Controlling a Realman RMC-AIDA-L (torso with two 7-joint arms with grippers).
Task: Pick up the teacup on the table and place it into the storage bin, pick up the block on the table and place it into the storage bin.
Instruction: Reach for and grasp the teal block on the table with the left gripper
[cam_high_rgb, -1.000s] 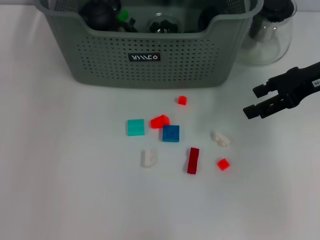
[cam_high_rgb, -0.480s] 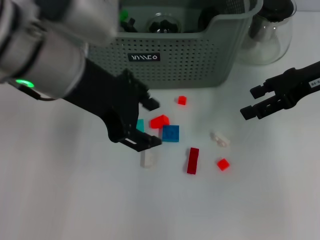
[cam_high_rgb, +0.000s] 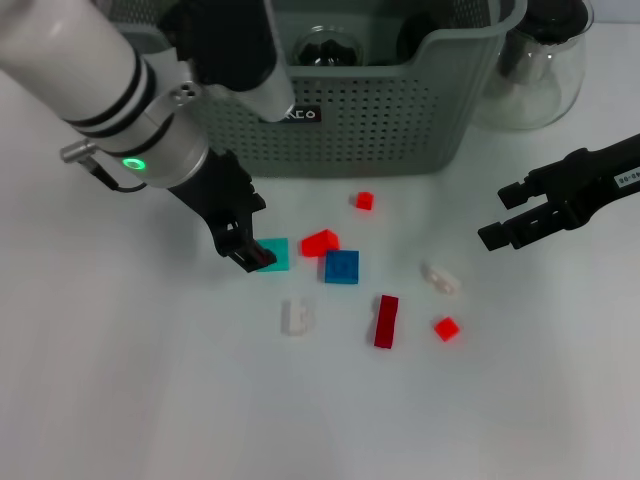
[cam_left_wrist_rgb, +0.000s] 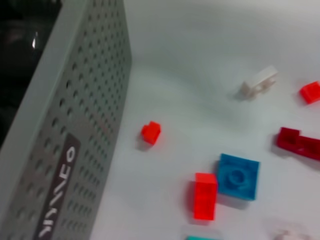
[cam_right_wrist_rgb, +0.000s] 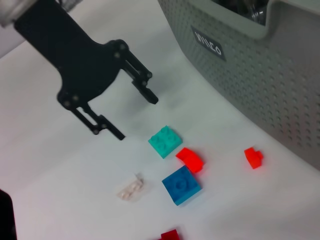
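Note:
The grey-green storage bin (cam_high_rgb: 340, 125) stands at the back of the table; a clear round glass vessel (cam_high_rgb: 325, 45) and dark items lie inside it. No teacup shows on the table. Several blocks lie in front of the bin: teal (cam_high_rgb: 275, 250), red (cam_high_rgb: 320, 241), blue (cam_high_rgb: 342, 267), small red (cam_high_rgb: 364, 201), dark red (cam_high_rgb: 386, 320). My left gripper (cam_high_rgb: 255, 233) is open, low over the table, its far finger touching or overlapping the teal block's left edge. The right wrist view shows the left gripper (cam_right_wrist_rgb: 135, 116) open and empty beside the teal block (cam_right_wrist_rgb: 165, 141). My right gripper (cam_high_rgb: 497, 213) hangs open and empty at the right.
A clear glass teapot (cam_high_rgb: 540, 70) stands right of the bin. Two whitish blocks (cam_high_rgb: 297, 317) (cam_high_rgb: 440, 278) and a small red block (cam_high_rgb: 446, 328) lie near the front. The left wrist view shows the bin wall (cam_left_wrist_rgb: 75, 125) and blue block (cam_left_wrist_rgb: 239, 176).
My left arm swung in from the left, swept over the blocks, and its open gripper now sits beside the teal block. My right gripper drifted slightly lower. The blocks have not moved.

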